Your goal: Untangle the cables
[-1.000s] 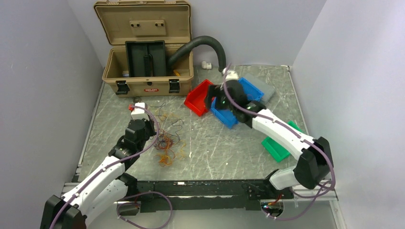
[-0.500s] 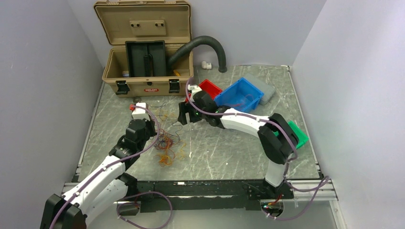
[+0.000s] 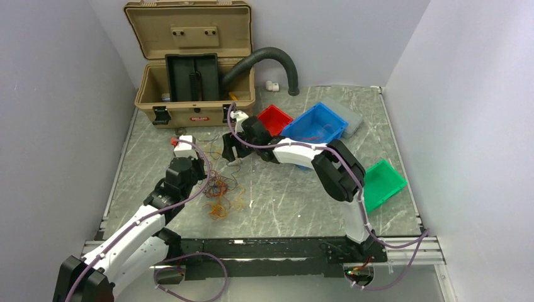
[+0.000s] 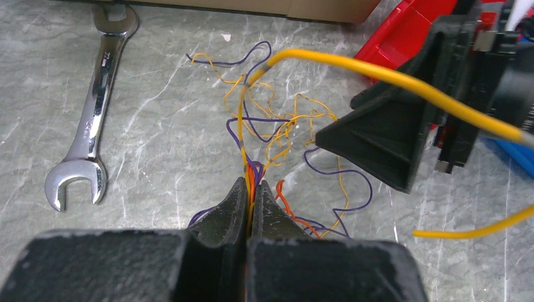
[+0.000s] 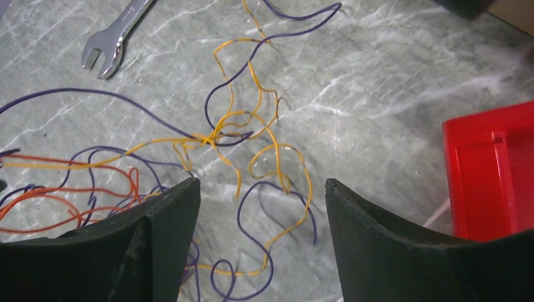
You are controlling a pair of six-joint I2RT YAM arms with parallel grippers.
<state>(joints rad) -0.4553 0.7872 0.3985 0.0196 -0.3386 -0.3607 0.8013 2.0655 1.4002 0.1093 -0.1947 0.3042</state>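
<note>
The cables (image 3: 220, 192) are seen as a loose tangle of thin orange, yellow and purple strands. They are spread on the surface (image 3: 283, 201) a little way out from the front wall of the tan case (image 3: 195, 63), opposite its right half. The case is set at the far edge with its lid raised.

The left fingers (image 4: 230, 211) are clenched on a few orange and yellow strands at the left side of the tangle. The strands are pinched between the tips and fan out from there towards the case. The right fingers (image 5: 170, 220) are held wide apart with nothing gripped. They are placed over the part of the tangle nearer the case, and yellow and purple loops are seen on the surface between them. Whether their tips touch the surface cannot be told.

A steel wrench (image 4: 94, 113) is laid flat close to the case's front wall, its open end turned away from the case. A red bin (image 3: 275, 118) is set just off the case's right front corner, and a blue bin (image 3: 318, 126) is placed beside it, farther from the case. A green bin (image 3: 381, 184) is found farthest from the case. A black ribbed hose (image 3: 271, 60) is arched from the case's right side down to the surface.
</note>
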